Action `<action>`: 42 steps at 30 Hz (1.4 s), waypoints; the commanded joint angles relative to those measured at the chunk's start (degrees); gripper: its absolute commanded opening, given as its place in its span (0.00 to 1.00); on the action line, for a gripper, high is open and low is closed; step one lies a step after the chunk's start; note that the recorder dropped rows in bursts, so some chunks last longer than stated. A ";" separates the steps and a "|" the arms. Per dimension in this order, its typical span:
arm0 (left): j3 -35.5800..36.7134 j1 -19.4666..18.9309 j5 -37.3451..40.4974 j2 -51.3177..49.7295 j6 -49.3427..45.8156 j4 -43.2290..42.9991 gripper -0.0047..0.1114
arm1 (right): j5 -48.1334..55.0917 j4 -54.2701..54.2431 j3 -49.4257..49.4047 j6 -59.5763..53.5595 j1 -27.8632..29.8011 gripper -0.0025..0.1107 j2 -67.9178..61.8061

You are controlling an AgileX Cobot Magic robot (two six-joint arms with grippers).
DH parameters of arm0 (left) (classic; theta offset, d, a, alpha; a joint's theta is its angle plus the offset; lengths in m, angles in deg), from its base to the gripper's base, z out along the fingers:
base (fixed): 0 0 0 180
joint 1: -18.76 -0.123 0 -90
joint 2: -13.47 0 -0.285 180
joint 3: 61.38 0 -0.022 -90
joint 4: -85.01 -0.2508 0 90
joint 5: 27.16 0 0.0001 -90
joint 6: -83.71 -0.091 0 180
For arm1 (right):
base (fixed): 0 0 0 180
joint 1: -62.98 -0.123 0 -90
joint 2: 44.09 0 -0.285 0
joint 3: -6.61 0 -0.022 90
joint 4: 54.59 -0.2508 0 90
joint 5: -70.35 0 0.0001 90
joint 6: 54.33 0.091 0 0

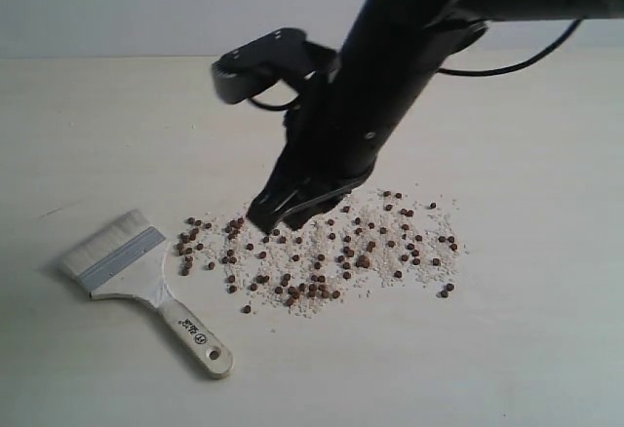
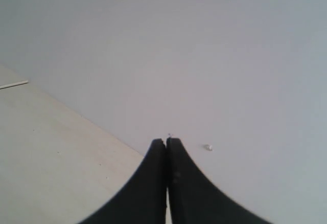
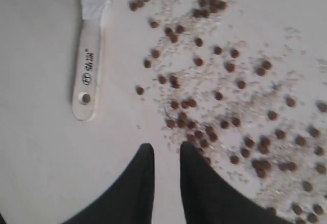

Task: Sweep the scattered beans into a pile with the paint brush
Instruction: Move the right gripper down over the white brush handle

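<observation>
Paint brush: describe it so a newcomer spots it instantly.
On the pale table, find the scatter of brown beans under the black arm. Left of it in the exterior view lies the paint brush, flat. Unlike the tiny beans, it is large: off-white bristles, silver ferrule, white handle with a hole.

Pale table (image 1: pixel 546 349) strewn with beans (image 1: pixel 322 252) and white grains (image 1: pixel 385 276).
A paint brush (image 1: pixel 146 281) is laid flat at nine o'clock of the scatter, its handle pointed toward four o'clock.
</observation>
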 commanded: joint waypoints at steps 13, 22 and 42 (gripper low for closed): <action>0.20 -0.05 0.11 0.11 -0.24 -0.26 0.04 | -0.82 8.44 13.08 8.57 -11.07 0.45 -14.91; 0.20 -0.05 0.11 0.11 -0.24 -0.26 0.04 | -2.31 7.80 14.73 10.11 -11.17 0.45 -17.26; 0.20 -0.05 0.11 0.11 -0.24 -0.26 0.04 | -4.85 3.76 14.86 9.05 -11.17 0.48 -19.47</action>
